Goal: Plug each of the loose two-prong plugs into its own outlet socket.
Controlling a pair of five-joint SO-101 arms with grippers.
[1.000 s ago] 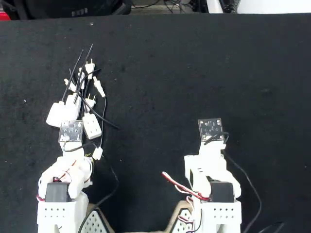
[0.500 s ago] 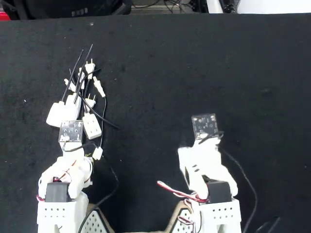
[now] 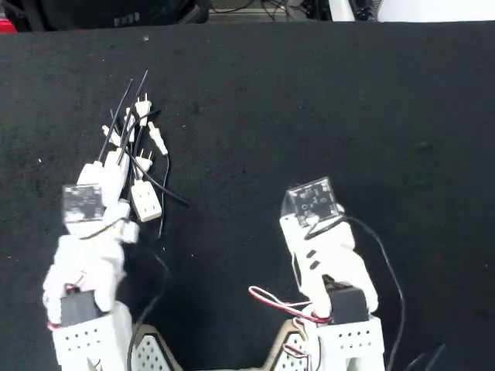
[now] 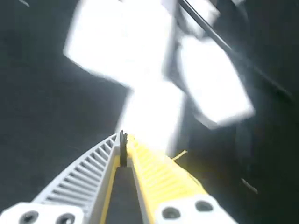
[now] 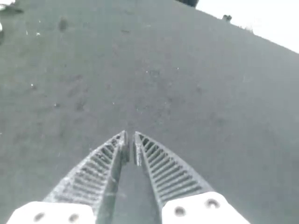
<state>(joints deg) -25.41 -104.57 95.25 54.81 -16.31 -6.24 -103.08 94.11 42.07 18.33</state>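
Several white two-prong plugs on black cords lie in a heap at the left of the black mat, just beyond white outlet blocks. My left gripper is shut with nothing in it. Its tips sit just short of a blurred white outlet block, with two more outlet blocks beyond. In the high view the left arm stands at the near edge of the heap. My right gripper is shut and empty, over bare mat near the middle, under the right arm.
The black mat covers the whole table. Both arm bases stand at the near edge, with red and white wires beside the right one. Black cords stick out of the heap toward the middle.
The left arm has swung left and forward, up against the outlet blocks. The right arm has turned leftward toward the middle of the mat. Both grippers stay shut.
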